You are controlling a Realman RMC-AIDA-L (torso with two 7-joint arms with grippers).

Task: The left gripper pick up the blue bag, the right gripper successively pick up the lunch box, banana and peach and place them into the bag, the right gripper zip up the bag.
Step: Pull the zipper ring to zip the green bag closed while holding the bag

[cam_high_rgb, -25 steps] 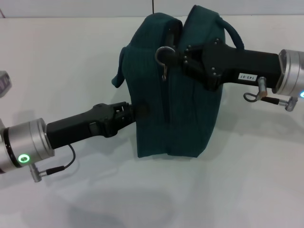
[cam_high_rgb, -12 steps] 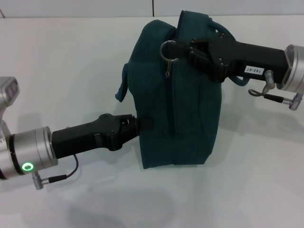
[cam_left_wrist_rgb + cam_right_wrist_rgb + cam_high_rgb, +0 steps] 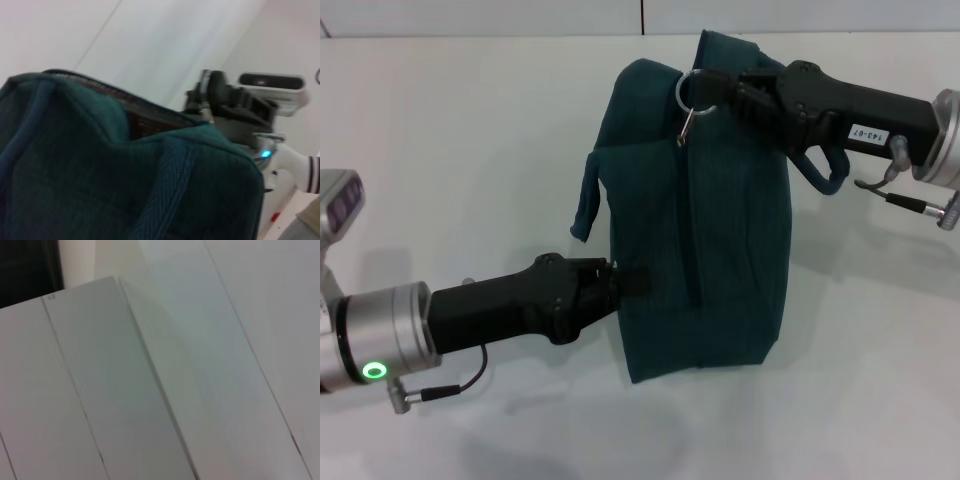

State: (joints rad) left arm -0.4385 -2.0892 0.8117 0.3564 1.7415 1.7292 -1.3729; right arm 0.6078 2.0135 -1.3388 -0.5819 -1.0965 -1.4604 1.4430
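Note:
The blue bag (image 3: 720,240) stands on the white table (image 3: 450,140), its zipper line running down the side facing me. At the bag's top, my right gripper (image 3: 718,88) is shut on the metal ring zipper pull (image 3: 690,92). My left gripper (image 3: 626,279) is pinched on the bag's lower left side. The left wrist view shows the blue bag (image 3: 100,170) and two straps, seen from very close. Lunch box, banana and peach are out of view.
One loop handle (image 3: 586,200) hangs off the bag's left side, another (image 3: 826,172) curls under the right gripper's body. The table's far edge meets a white wall (image 3: 520,15). White panels (image 3: 150,380) are all the right wrist view shows.
The right gripper moved right and away from me with the ring in it. The bag's top followed and the whole bag shifted right. The left gripper slid slightly right with it.

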